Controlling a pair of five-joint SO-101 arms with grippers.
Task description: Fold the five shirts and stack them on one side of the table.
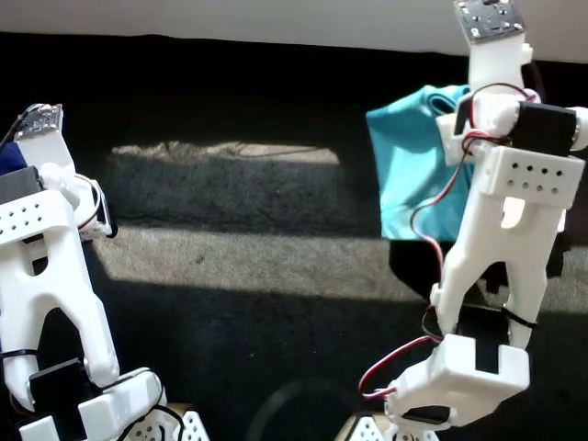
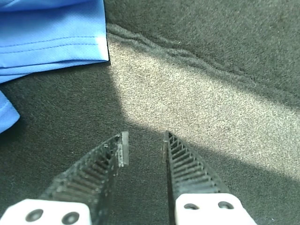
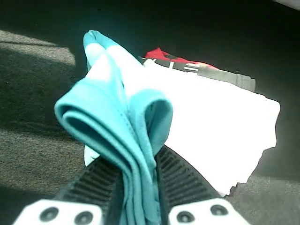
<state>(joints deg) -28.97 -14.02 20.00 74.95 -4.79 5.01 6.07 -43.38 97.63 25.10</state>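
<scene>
A: Shirts, count?
B: One teal shirt [image 1: 409,161], upper right of the high view, bunched and clamped in the right hand [image 3: 138,161]. One white shirt [image 3: 215,122] lies flat behind it, with red fabric [image 3: 159,53] and dark fabric [image 3: 225,77] under it; can't count those. One blue shirt [image 2: 51,37], left edge of the high view.
A: Left hand?
B: Left hand [image 2: 144,149] is spread, holding nothing, over the dark counter [image 2: 211,108] near the blue shirt.

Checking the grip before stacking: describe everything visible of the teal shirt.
The teal shirt is a thin, smooth knit with stitched hems, bunched into folded layers. The right gripper has its fingers shut on the bundle, which juts past their tips. Beyond it lies a white shirt; whether they touch is unclear. In the high view it hangs from the right gripper above the dark table.
</scene>
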